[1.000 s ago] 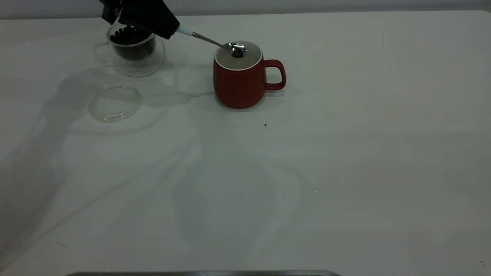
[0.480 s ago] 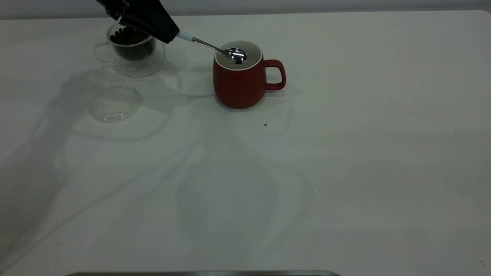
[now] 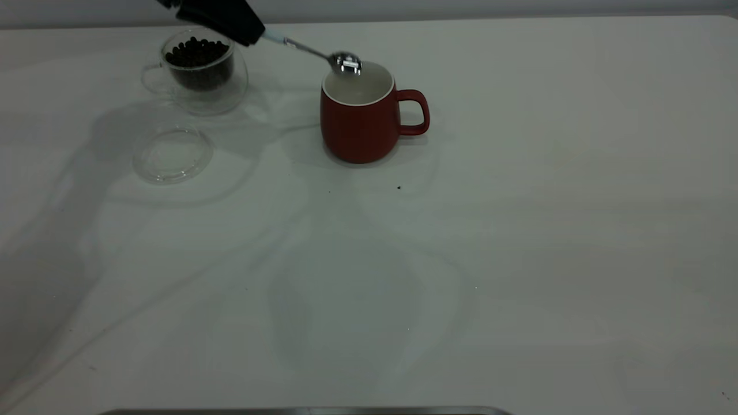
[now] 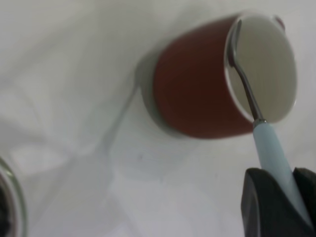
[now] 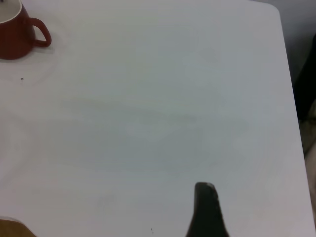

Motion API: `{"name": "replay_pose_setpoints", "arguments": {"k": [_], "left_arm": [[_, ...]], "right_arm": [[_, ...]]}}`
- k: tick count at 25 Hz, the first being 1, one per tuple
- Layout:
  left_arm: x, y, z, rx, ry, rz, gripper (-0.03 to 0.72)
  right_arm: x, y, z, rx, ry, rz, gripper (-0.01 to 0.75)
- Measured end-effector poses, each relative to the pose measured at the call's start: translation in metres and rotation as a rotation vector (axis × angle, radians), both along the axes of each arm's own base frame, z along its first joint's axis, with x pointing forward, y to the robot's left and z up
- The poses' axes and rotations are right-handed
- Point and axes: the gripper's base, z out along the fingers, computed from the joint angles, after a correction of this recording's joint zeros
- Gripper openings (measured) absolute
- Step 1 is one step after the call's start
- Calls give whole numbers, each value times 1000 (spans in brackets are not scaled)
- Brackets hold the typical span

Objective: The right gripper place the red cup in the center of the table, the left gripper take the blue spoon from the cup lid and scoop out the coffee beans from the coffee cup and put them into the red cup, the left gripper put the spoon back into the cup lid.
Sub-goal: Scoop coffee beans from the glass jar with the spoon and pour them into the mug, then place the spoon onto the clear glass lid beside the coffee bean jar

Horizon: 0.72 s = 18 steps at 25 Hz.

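Over the red cup (image 3: 358, 124), the left gripper (image 4: 281, 197) pinches the light, stiff blue spoon (image 4: 274, 155) by its slippery handle. The right gripper (image 5: 207, 212) is open and empty.

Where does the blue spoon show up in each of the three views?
Exterior view: the blue spoon juts from the left gripper, its bowl above the red cup at the far rim.
Left wrist view: spoon runs from the jaws to the cup's mouth.
Right wrist view: not in it.
Shared landmark: the red cup.
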Motion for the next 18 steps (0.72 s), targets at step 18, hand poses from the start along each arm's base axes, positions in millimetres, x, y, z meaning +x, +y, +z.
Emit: {"name": "replay_pose_setpoints", "arguments": {"k": [18], "left_arm": [[-28,72,169,-57,-9,376,124]], "right_arm": [[0,0,0,0,0,0,583]]}}
